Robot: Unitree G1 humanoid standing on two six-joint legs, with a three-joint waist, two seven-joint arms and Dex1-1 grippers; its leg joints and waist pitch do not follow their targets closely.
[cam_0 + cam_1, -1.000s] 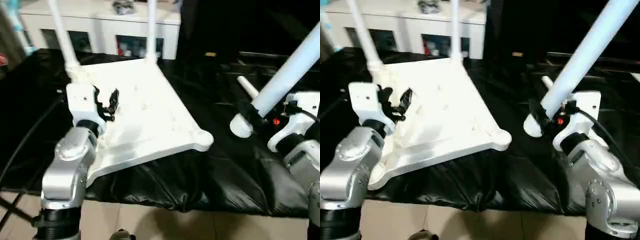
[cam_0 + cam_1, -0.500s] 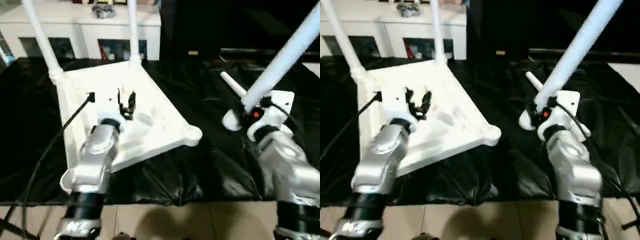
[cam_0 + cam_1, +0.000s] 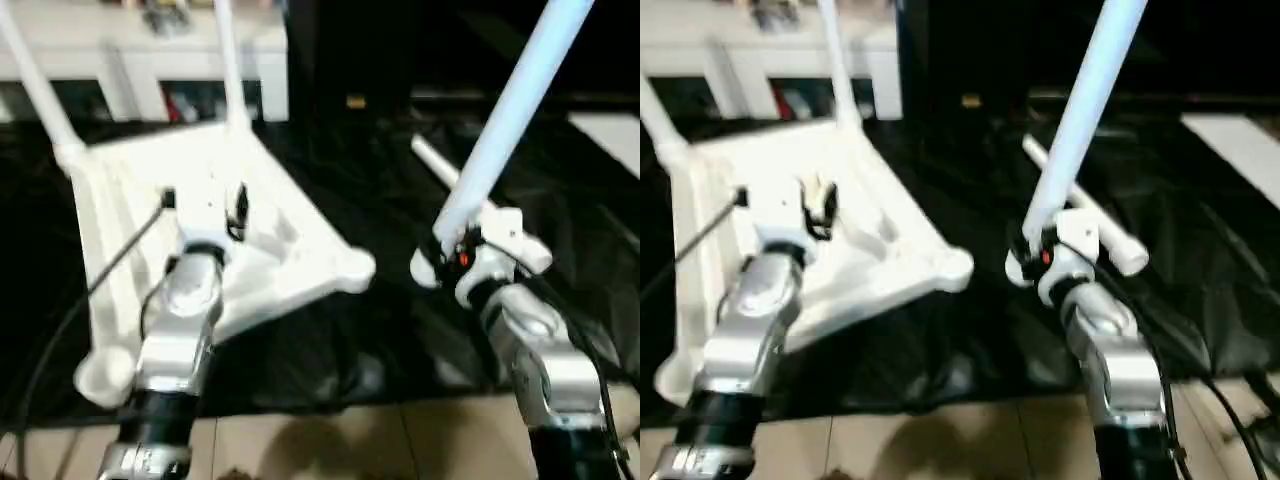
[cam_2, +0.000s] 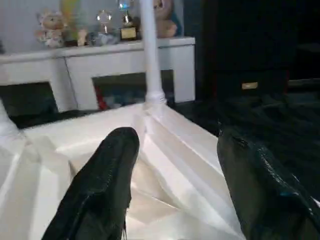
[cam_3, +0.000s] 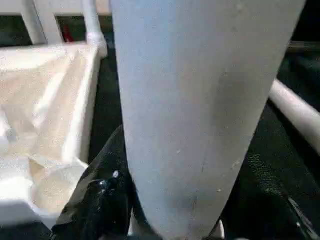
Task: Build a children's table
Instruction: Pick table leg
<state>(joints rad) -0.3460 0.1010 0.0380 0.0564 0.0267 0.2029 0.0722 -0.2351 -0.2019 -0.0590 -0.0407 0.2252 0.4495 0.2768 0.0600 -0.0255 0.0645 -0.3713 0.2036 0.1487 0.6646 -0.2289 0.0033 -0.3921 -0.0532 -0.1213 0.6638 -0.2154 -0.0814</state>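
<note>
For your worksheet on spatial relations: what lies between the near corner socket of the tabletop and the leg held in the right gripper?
Only bare black cloth lies between the socket and the leg in the right gripper, seen in the eye views.

Table top (image 3: pixel 290 255): plain white, ribbed underside white with beige-tan recessed panels, no pattern.
Fitted legs (image 3: pixel 228 60): white, unmarked.
Held leg (image 3: pixel 505 120): white with a pale bluish tint, plain.
Loose leg (image 3: pixel 440 165): white.
Cover sheet (image 3: pixel 400 340): glossy black, creased, with pale highlights.
Cabinet (image 4: pixel 100 60): white frame, dark openings with red and mixed-colour contents.
Shelf ornaments (image 4: pixel 105 22): cream and tan soft toys, one gold-toned piece.
Forearms (image 3: pixel 185 320): silver metal, black lower collars.
Left gripper (image 4: pixel 175 185): black fingers (image 4: pixel 105 180), white housing.
Right gripper (image 3: pixel 450 255): black fingers, white housing, small red-orange light.
Floor (image 3: pixel 320 440): beige tiles.
</note>
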